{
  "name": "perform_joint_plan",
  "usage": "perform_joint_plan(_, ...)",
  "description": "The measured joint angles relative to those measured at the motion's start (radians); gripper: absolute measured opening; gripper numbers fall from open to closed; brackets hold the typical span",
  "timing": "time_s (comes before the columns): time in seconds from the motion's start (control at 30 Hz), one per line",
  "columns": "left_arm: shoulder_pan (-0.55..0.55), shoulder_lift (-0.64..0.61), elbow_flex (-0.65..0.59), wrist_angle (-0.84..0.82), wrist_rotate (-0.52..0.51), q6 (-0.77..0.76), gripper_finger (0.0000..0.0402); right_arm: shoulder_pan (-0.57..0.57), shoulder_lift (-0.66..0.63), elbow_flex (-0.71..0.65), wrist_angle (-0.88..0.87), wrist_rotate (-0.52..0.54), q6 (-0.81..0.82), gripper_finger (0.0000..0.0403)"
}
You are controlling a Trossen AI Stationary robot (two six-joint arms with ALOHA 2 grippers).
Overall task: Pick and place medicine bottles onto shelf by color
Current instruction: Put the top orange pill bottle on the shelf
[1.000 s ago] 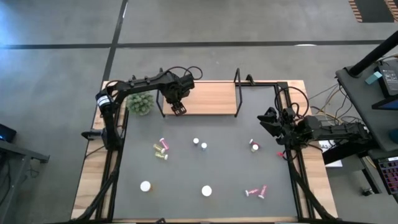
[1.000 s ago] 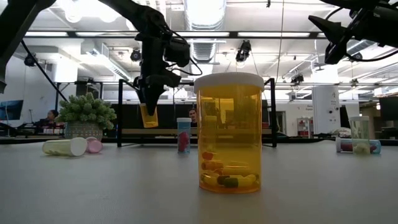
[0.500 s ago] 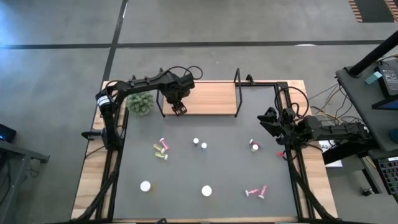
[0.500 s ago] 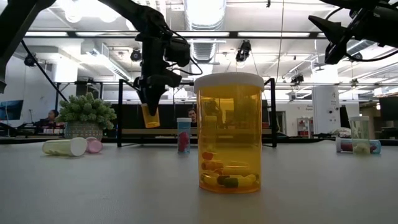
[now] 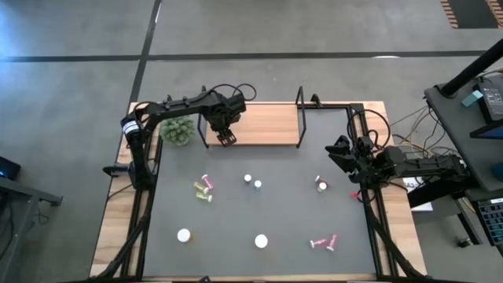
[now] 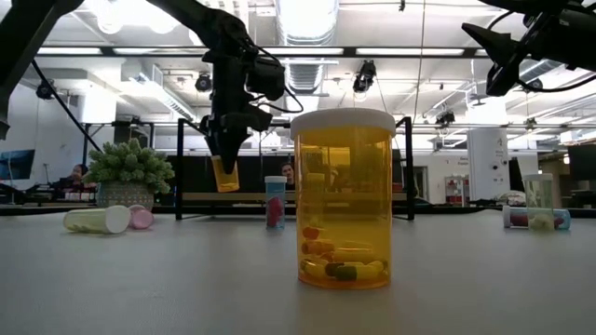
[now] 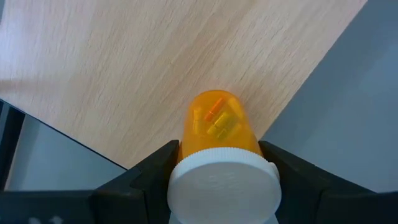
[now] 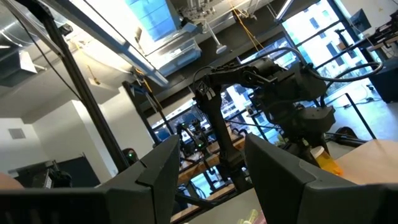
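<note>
Nothing much has shifted across the last second: both arms sit where they were, and the bottle hangs at the same height. To me that reads as a pause just short of the put-down, not a step completed.

The table (image 5: 236,228) carries its dark mat, with the shelf (image 5: 267,124) along the far edge, its wooden board bare as far as I can see. The green plant ball (image 5: 178,130) sits just beside the shelf's left wire frame.

The left hand (image 5: 226,135) is over the shelf's left end, near the front edge, clamped on an orange bottle (image 7: 217,127) by its white cap. In the low view that bottle (image 6: 224,173) hangs upright, clear of the board, so it is not yet placed. My guess is a short lowering and a release would finish this one.

The right hand (image 5: 341,152) waits off by the table's right edge, its fingers standing apart with nothing between them.

Left on the mat: a wide orange bottle (image 6: 343,200) upright near the front, another white-capped one (image 5: 184,234) well to its left, a pale lying cluster (image 5: 203,189), two upright in the middle (image 5: 252,181), one toward the right (image 5: 321,185), and a pink pair (image 5: 323,241) lying near the front right. Most of the sorting, I'd say, is still ahead.
</note>
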Motion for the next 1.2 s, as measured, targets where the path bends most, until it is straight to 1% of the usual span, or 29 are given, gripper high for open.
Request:
perform_joint_plan(1.0, 0.002, 0.001, -0.014, 0.07, 0.013, -0.069, 0.0194, 0.0, 0.0, 0.0, 0.0, 0.0, 0.0, 0.0171)
perform_joint_plan(1.2, 0.003, 0.002, -0.014, 0.09, -0.007, -0.06, 0.0194, 0.0, 0.0, 0.0, 0.0, 0.0, 0.0, 0.0171)
